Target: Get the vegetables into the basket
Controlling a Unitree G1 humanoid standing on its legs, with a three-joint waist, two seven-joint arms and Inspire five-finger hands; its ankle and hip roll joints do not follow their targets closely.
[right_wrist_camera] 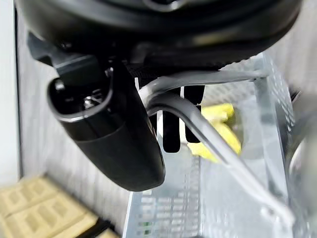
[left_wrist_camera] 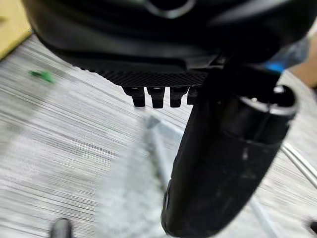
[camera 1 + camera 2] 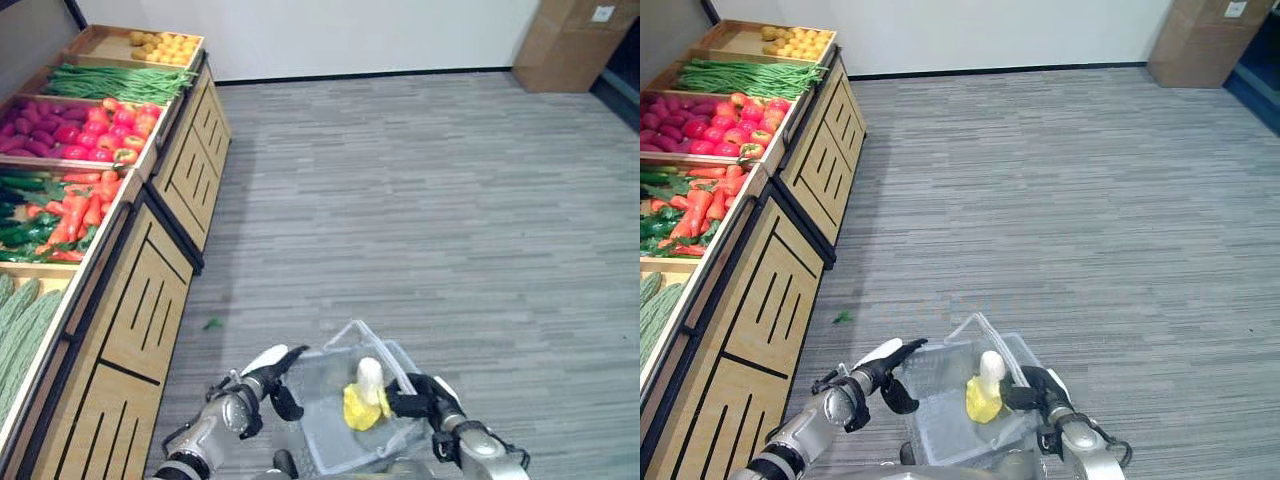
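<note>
Right hand (image 3: 420, 398) grips basket (image 3: 335, 420) handle (image 1: 198, 124); left hand (image 3: 262, 372) hovers open.

Produce stand (image 3: 130, 300) close on left; open floor (image 3: 420, 200) ahead, right.

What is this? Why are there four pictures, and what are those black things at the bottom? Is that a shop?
It's a walking robot with two arms, and each arm ends in a dark hand. The two wide pictures come from cameras in its head, looking down. The two close-up pictures come from little cameras on its wrists, so each hand looks huge there.

On the robot's left stands a wooden shelf full of produce: carrots, red peppers, green beans and more.

The right hand is curled round the handle of a clear basket, carrying it. Inside lies something yellow and white; I can't tell exactly what it is.

The left hand is open beside the basket, holding nothing. A small green scrap lies on the grey floor.
</note>
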